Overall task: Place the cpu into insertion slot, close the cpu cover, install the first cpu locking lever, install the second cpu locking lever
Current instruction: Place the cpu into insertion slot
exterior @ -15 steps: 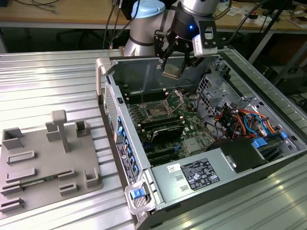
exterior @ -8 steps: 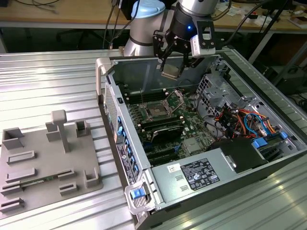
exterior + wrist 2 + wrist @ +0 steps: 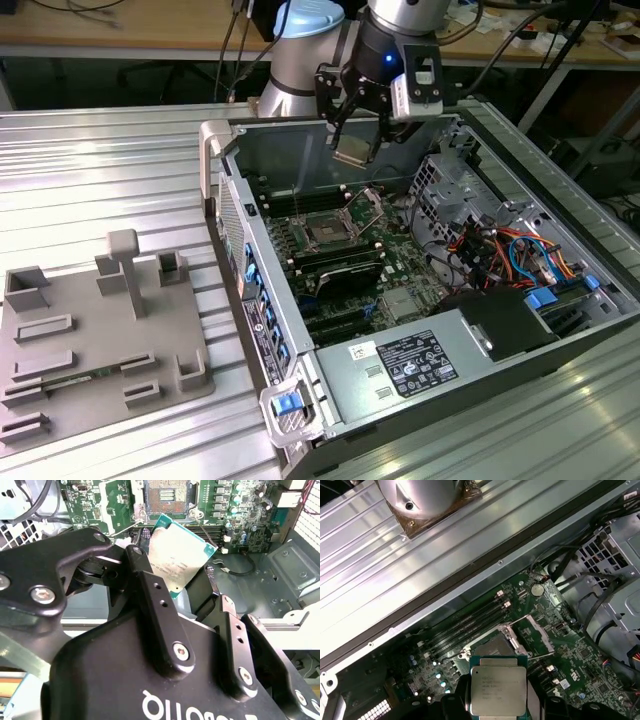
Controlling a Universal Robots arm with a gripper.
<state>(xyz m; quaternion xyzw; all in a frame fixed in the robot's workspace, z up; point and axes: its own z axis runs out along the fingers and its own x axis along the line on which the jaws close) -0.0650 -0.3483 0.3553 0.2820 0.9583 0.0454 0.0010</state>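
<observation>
My gripper (image 3: 353, 148) is shut on the cpu (image 3: 352, 153), a flat silver-grey square held by two opposite edges. It hangs above the open computer case, over the back of the motherboard. In both wrist views the cpu (image 3: 176, 554) (image 3: 498, 690) sits between the black fingers (image 3: 150, 592). The insertion slot (image 3: 325, 232) (image 3: 491, 646) (image 3: 166, 494) is a dark square socket on the board below, with nothing in it. The cpu cover (image 3: 366, 208) (image 3: 536, 634) stands swung open beside the socket.
Long black memory slots (image 3: 338, 265) run beside the socket, and a pale finned square (image 3: 405, 305) lies nearer the power supply (image 3: 420, 362). Coloured cables (image 3: 505, 250) and a drive cage fill the exterior view's right. A grey fixture plate (image 3: 100, 340) lies on the ribbed table at its left.
</observation>
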